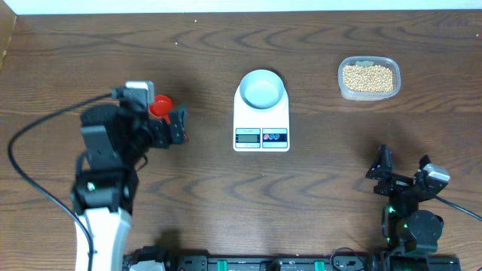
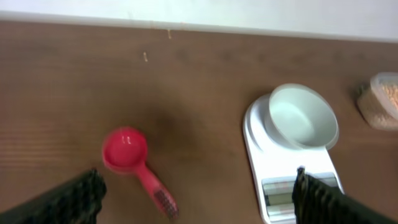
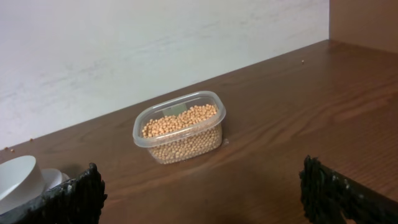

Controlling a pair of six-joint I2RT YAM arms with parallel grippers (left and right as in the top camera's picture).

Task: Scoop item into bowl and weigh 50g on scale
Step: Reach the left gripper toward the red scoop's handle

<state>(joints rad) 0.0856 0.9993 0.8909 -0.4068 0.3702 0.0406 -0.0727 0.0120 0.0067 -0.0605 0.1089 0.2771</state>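
The small round tan-yellow beans (image 1: 367, 77) lie in a clear plastic tub (image 1: 340, 84) at 2 o'clock from the white digital scale (image 1: 261, 124). My left claw (image 2: 198, 183) hangs spread above the red plastic scoop (image 2: 127, 149); I should pinch its handle squarely. The right claw (image 3: 199, 186) is spread too.

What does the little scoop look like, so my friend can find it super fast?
Start at the white scale in the middle of the brown table, the one with the bowl on it. Look to its left on the bare wood: the scoop lies there, a round cup with a short handle. It is the only red thing around.
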